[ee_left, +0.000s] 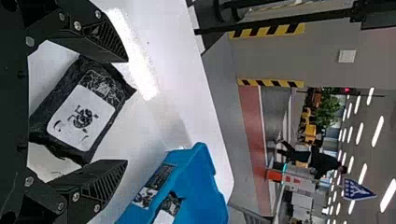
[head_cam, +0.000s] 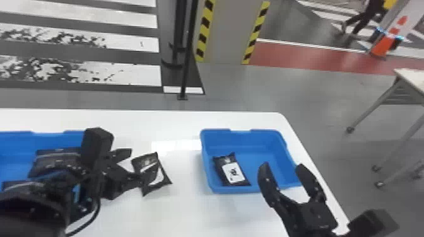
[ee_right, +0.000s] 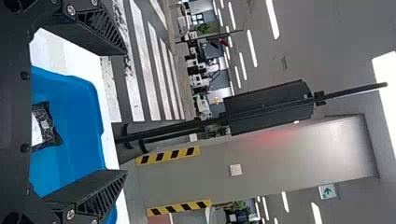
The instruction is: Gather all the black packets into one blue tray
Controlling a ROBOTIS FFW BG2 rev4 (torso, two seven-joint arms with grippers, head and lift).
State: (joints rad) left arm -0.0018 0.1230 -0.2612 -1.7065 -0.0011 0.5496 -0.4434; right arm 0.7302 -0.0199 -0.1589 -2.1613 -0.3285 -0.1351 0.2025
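In the head view my left gripper (head_cam: 135, 167) is open at the left side of a black packet (head_cam: 162, 176) lying on the table between the trays. The left wrist view has this packet (ee_left: 81, 116) between the spread fingers of the left gripper (ee_left: 126, 112). The left blue tray (head_cam: 19, 137), partly hidden by the left arm, holds black packets (head_cam: 56, 157). One black packet (head_cam: 225, 179) lies in the right blue tray (head_cam: 252, 138). My right gripper (head_cam: 283, 167) stands open over that tray's near right part; its wrist view shows the gripper (ee_right: 125, 112) open, the tray (ee_right: 79, 116) beyond.
The white table (head_cam: 176, 121) ends just beyond the trays and close to the right tray's right side. A dark pole (head_cam: 186, 63) and a striped pillar (head_cam: 227, 31) stand behind it. Another table (head_cam: 410, 80) is off to the right.
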